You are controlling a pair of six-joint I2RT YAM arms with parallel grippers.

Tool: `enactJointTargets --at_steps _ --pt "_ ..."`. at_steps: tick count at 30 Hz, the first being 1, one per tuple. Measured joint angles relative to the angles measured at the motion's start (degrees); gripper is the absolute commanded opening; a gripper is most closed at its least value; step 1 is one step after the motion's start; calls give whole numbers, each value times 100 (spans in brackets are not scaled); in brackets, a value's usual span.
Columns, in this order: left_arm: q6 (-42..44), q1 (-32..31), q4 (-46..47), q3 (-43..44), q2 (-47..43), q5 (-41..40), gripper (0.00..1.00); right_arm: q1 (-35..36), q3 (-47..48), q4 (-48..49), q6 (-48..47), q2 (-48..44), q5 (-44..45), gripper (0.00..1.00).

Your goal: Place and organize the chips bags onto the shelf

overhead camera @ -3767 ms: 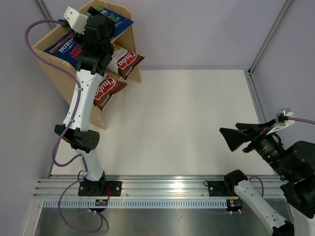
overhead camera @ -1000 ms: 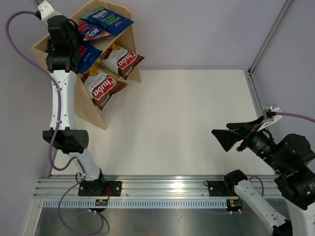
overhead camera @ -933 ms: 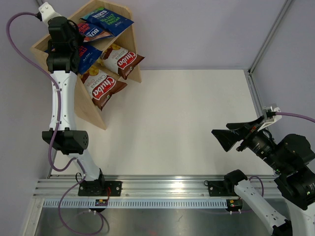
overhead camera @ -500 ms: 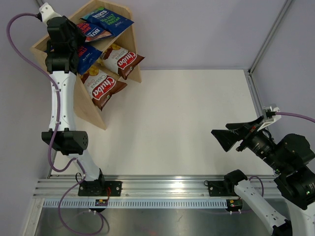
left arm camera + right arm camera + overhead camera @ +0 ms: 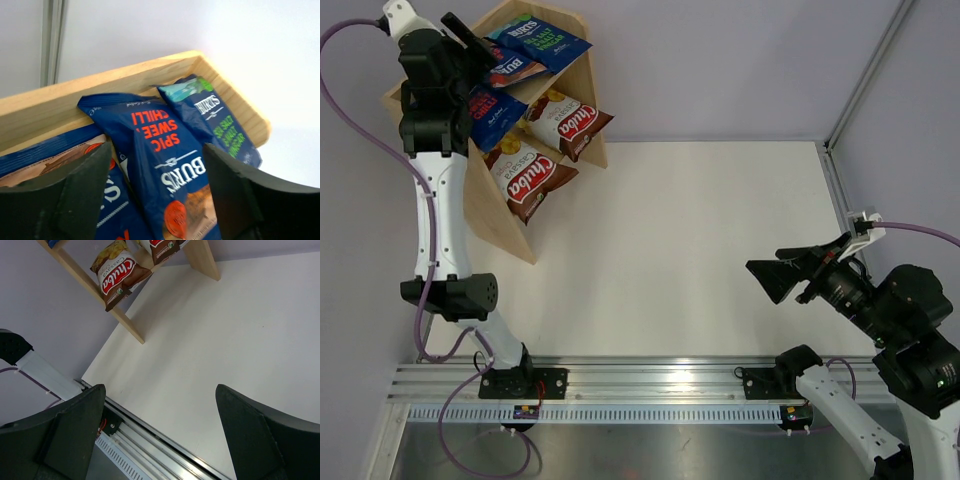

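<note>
Our left gripper (image 5: 155, 150) is spread wide and grips nothing. Straight ahead between its fingers, the glossy blue Burts bag with red lettering (image 5: 150, 125) lies on the light wooden two-tier shelf (image 5: 125, 75). A green-labelled blue Burts bag (image 5: 217, 117) lies beyond its right finger. Our right gripper (image 5: 160, 390), likewise wide and empty, hangs well apart from the shelf, with a brown-and-white Chuba bag (image 5: 119, 276) far ahead.

My left end effector (image 5: 157, 150) is spread wide with nothing gripped. I see a red-label Burts bag (image 5: 165, 155) between its fingers, overlapping a green-label Burts bag (image 5: 216, 120) against the wooden shelf (image 5: 100, 82) edge. Lower left, probably a third blue bag (image 5: 116, 210), mostly hidden.
</note>
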Motion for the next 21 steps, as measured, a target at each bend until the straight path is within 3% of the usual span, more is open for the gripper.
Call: enactJointTargets --at_steps 3,7,12,21 --pt "13 0 -61 260 -63 52 84 0 0 2 0 42 4 99" --pt "24 0 -223 476 -323 168 99 0 -2 4 -9 74 20 99" --pt "-37 0 -608 94 -1165 389 99 0 0 2 -122 168 225 100" --pt "-17 -2 -1069 -3442 -3991 1165 99 0 -87 55 -382 68 1464 100"
